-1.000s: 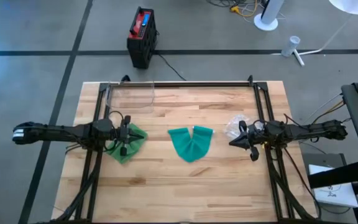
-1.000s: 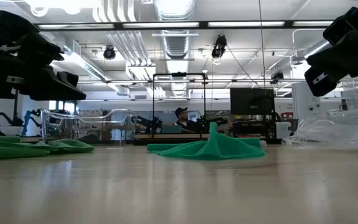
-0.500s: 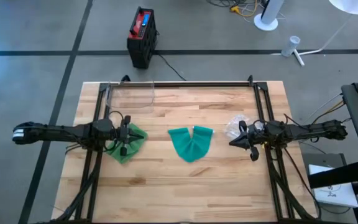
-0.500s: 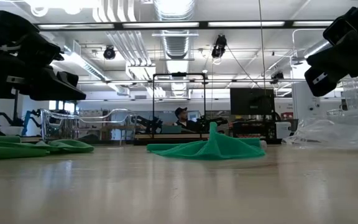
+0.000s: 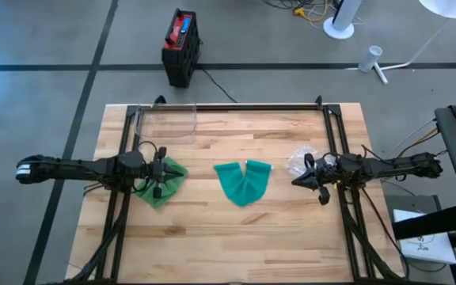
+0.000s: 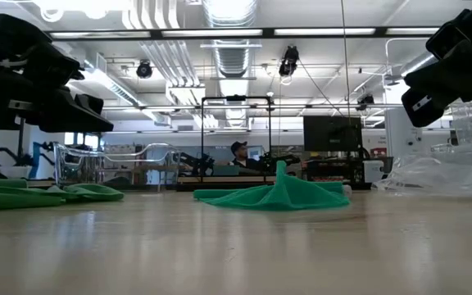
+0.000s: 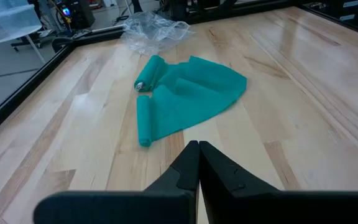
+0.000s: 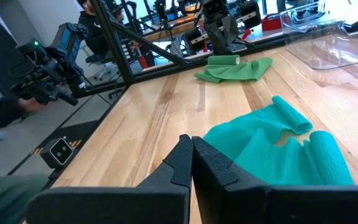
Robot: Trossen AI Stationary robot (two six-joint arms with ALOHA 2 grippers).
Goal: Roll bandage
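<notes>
Rolling not begun: teal bandage (image 5: 243,181) lies loose mid-frame (ends part-rolled); left claw (image 5: 161,171) and right claw (image 5: 308,180), both closed and empty, must open and reach in.

Dark jointed arms, black wedge-shaped pincers, cables

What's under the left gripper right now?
The left gripper, shut, hangs over a crumpled green bandage on the wooden table. The arm covers part of that bandage.
</notes>
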